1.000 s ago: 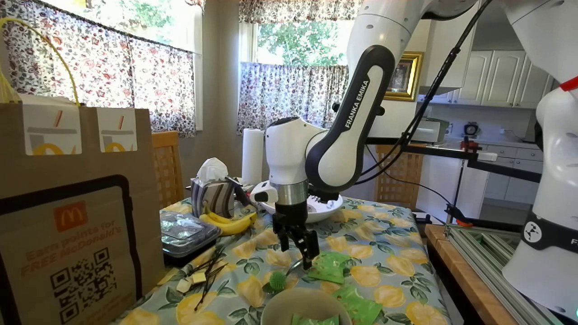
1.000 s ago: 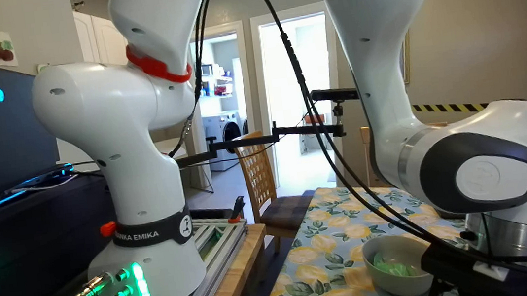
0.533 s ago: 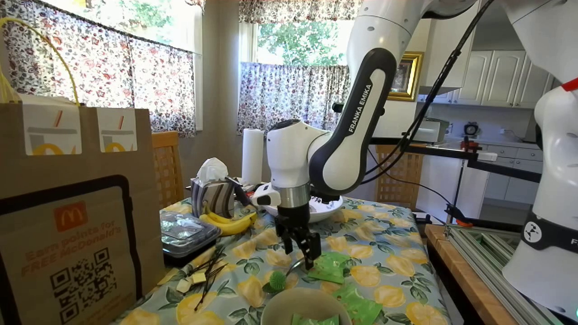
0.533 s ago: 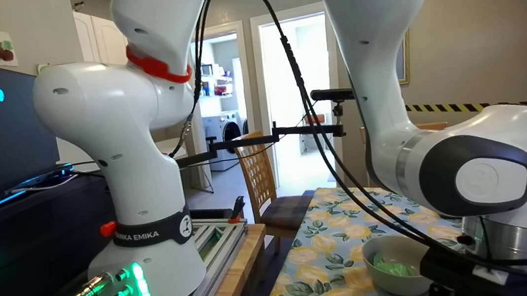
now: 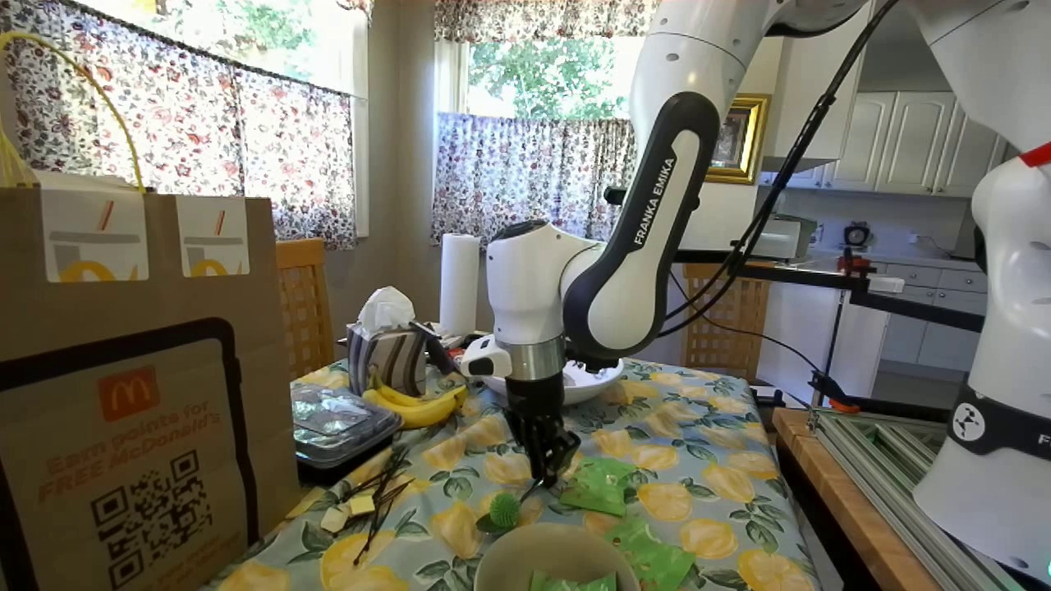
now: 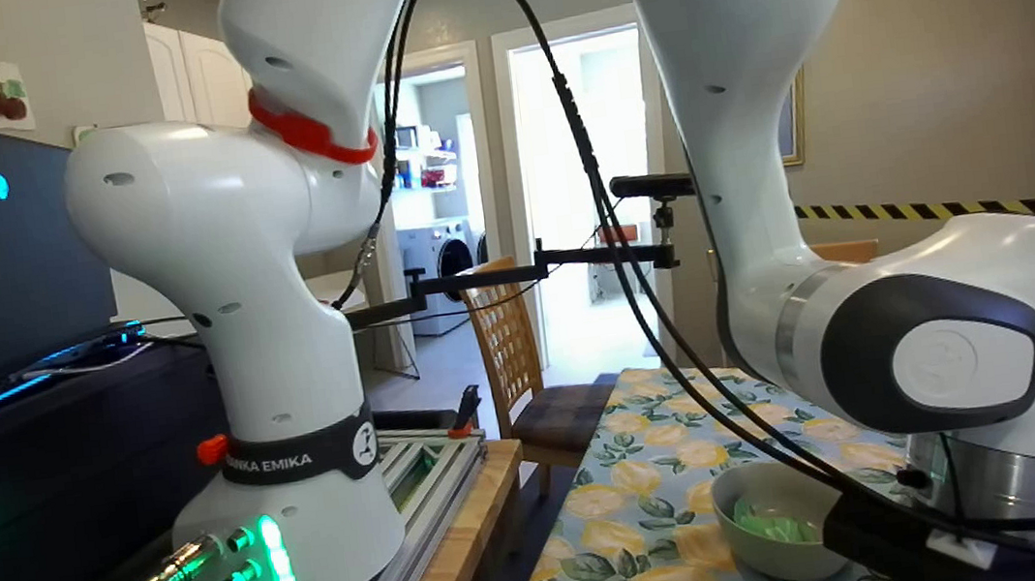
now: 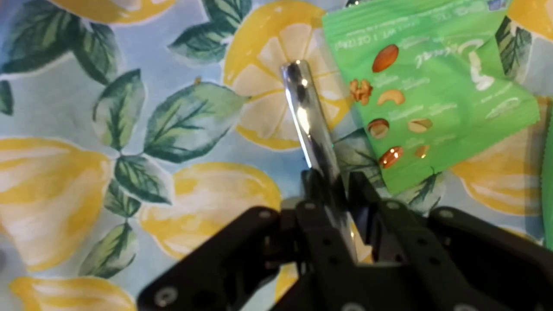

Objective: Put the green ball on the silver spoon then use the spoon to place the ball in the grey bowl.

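Observation:
The green ball rests on the bowl end of the silver spoon on the tablecloth. That spoon's bright handle runs between the fingers of my gripper in the wrist view, and the fingers are drawn in on it. A thin gap seems to show beside the right fingertip, though blur makes this hard to judge. In an exterior view the gripper is low over the table behind the ball. The grey bowl stands in front of the ball, with green packaging inside. The wrist view does not include ball or bowl.
Green snack packets lie right of the spoon; one packet is close beside the handle. Farther off are bananas, a plastic container, a tissue box and a white bowl. A paper bag fills the left.
My gripper's fingers have come together from a wide stance onto the spoon handle. The arm has dropped and shifted slightly to the right in an exterior view. Ball and bowl have stayed put.

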{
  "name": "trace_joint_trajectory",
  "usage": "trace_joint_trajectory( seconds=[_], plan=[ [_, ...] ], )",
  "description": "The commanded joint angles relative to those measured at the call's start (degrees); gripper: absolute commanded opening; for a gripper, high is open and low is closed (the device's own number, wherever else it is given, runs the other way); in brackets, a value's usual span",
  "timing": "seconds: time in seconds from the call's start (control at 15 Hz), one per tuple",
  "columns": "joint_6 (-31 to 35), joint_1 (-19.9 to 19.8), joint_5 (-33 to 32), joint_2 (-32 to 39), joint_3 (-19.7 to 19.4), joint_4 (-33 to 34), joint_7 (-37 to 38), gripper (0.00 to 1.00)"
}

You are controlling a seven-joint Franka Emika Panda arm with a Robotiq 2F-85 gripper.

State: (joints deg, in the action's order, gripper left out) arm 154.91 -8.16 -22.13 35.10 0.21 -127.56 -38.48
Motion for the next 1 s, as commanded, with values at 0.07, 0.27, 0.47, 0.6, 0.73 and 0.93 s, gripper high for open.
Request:
trace_joint_trajectory(
  seconds=[0.07,0.27,0.47,0.6,0.73,0.93],
  plan=[
    [1.87,0.16,-0.6,-0.03,-0.58,-0.84,-0.25,0.03],
    [2.06,0.27,-0.67,-0.17,-0.67,-0.91,-0.06,0.04],
    [2.5,0.24,-0.69,-0.85,-0.63,-1.46,-0.03,0.04],
    [2.54,0.51,-0.89,-0.8,-0.84,-1.36,0.2,0.04],
    [3.28,1.19,-0.65,-1.13,-1.55,-1.35,2.29,0.42],
    [5.93,0.18,2.7,-3.53,-2.16,-1.45,9.66,0.55]
  ],
)
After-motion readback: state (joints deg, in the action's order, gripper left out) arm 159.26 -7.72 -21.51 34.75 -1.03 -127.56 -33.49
